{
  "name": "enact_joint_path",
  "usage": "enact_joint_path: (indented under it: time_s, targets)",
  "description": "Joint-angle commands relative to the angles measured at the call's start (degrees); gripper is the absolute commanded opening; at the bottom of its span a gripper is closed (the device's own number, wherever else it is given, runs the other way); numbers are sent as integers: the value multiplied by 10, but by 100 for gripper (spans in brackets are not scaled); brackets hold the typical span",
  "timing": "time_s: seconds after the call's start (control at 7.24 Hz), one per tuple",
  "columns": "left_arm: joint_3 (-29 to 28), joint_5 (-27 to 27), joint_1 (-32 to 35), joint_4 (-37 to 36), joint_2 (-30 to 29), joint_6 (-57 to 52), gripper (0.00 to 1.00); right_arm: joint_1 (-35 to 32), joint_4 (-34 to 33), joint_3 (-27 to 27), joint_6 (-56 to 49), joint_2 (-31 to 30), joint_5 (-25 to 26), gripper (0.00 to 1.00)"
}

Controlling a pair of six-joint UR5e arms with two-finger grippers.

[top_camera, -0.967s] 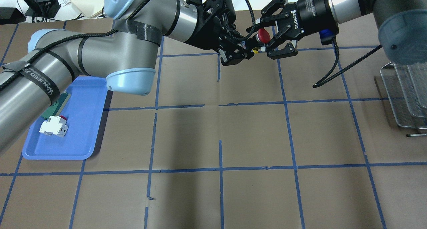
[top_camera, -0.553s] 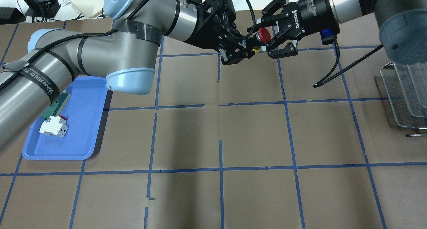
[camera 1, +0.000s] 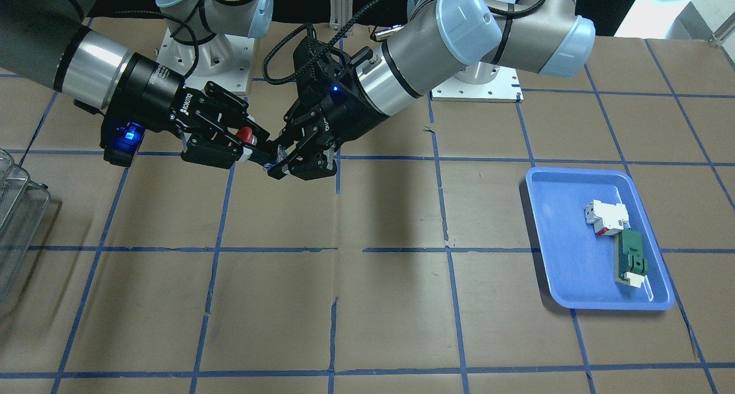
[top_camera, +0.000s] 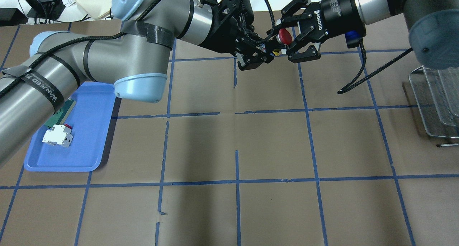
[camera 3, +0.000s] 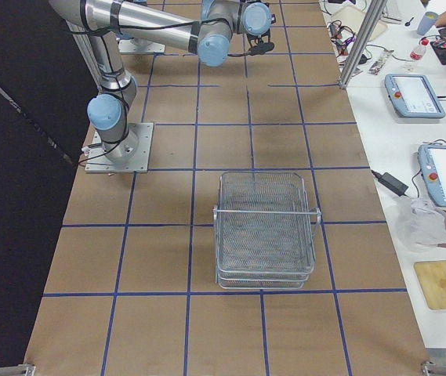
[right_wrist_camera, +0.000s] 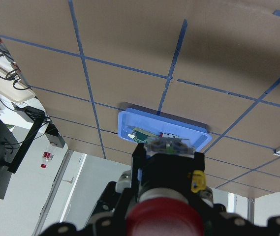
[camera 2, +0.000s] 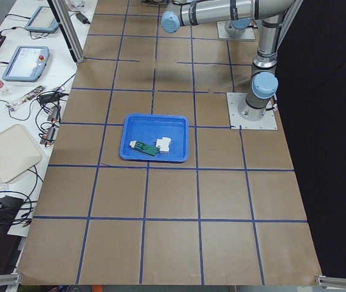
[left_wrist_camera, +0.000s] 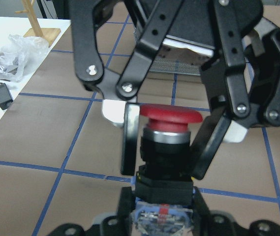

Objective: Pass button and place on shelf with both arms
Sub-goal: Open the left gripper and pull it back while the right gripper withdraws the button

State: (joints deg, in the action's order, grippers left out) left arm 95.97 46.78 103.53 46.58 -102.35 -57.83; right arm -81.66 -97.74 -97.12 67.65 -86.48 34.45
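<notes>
The button, with its red cap, black body and clear end block, hangs above the far middle of the table between both grippers. My left gripper is shut on the clear end block, seen close in the left wrist view. My right gripper faces it, and its pads press both sides of the black body just under the cap. The front view shows the same meeting: the button, right gripper and left gripper. The wire-mesh shelf stands at the table's right end.
A blue tray on the left holds a white block with red marks and a green flat part. The left arm's elbow hangs over the tray's far edge. A black cable loops below the right wrist.
Both grippers and the button have stayed in place. The right gripper's fingers sit a little tighter around the button. The tray and shelf have not moved.
</notes>
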Motion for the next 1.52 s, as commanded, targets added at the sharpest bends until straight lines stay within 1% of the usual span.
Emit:
enact_joint_path:
  time_s: [0.0,0.14,0.41,0.55,0.69,0.83,0.97,1.11,1.24,1.38]
  targets:
    - [0,1,0,-1,0,-2,98,0,5,0,0,0,1,0]
    - [-1,7,0,-9,0,-3,100,1,5,0,0,0,1,0]
    - [-4,9,0,-10,1,-2,100,1,7,2,0,-1,2,0]
    - [-6,19,-1,-7,6,-2,100,2,7,2,0,-1,4,0]
    - [-9,61,-5,-3,10,-1,100,6,4,4,-7,0,10,0]
    - [-7,93,-8,0,15,25,100,26,-3,4,-30,0,35,0]
    - [-6,142,-10,18,18,57,100,46,-2,5,-120,0,77,0]
    - [-10,209,-11,66,22,61,100,75,3,7,-219,0,116,0]
    - [-10,265,-11,111,30,97,100,112,4,8,-322,0,156,0]
    - [-11,316,-31,166,42,136,100,159,7,8,-455,0,249,0]
